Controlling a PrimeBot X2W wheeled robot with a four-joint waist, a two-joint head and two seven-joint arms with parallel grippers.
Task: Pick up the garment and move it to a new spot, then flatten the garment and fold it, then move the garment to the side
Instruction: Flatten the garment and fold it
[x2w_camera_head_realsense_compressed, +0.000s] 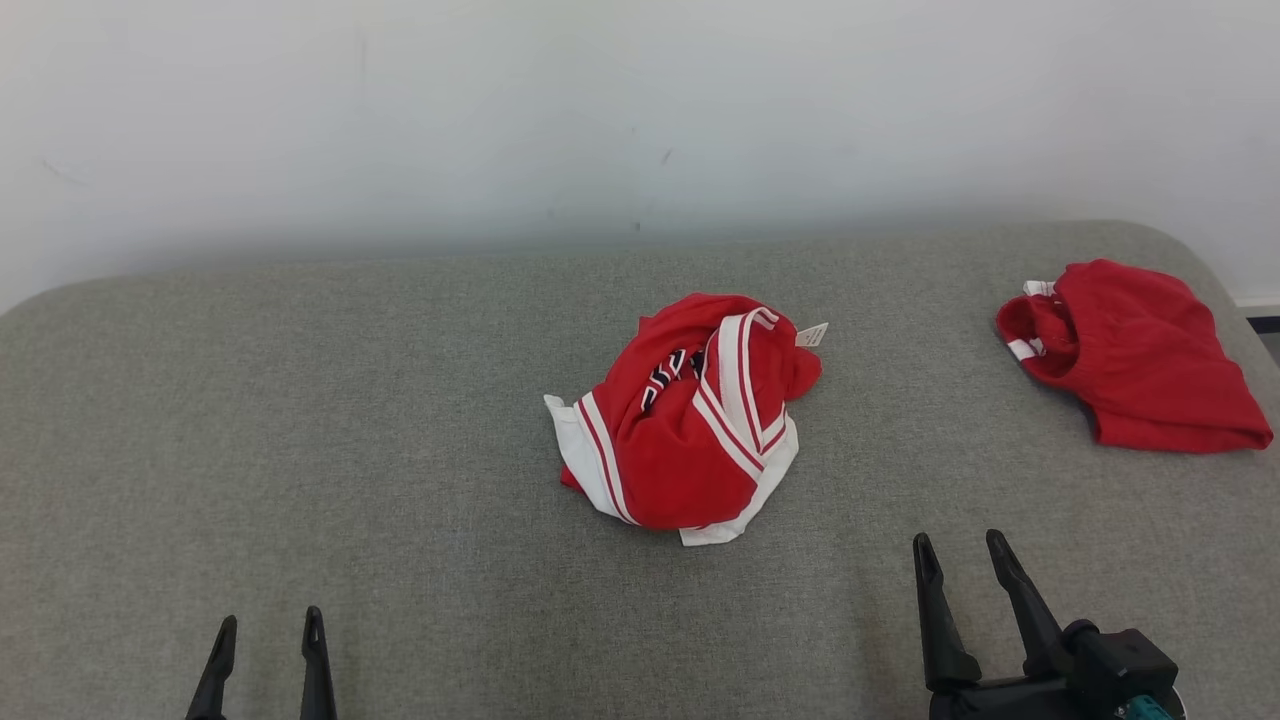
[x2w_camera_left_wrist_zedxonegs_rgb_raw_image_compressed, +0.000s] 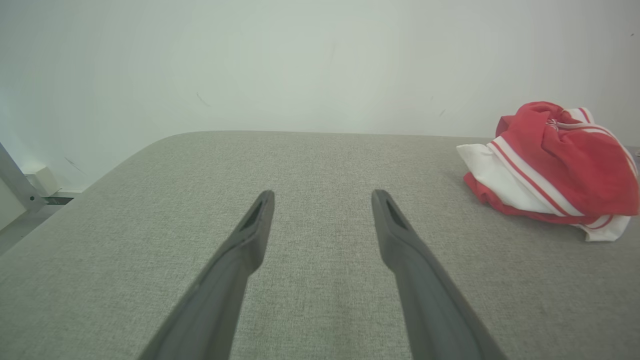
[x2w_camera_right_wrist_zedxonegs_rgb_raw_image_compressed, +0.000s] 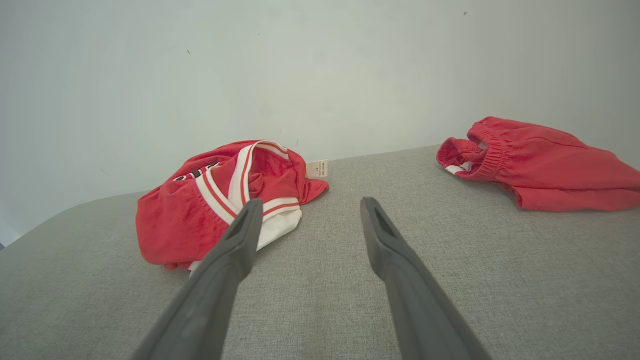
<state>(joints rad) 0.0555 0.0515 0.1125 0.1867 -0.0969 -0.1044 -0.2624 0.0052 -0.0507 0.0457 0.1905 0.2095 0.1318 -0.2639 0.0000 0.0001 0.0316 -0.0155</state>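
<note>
one crumpled garment (x2w_camera_head_realsense_compressed: 690, 420), ahead between left gripper (x2w_camera_head_realsense_compressed: 271, 616) and right gripper (x2w_camera_head_realsense_compressed: 957, 538), untouched

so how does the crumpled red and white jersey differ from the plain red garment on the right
The red jersey with white striped trim is bunched into a rounded heap; the plain red fabric garment lies flatter. The jersey shows white panels, stripes and part of a black number; the plain garment has only slight white trim at its gathered opening. Both are red, on the grey fabric surface.
</note>
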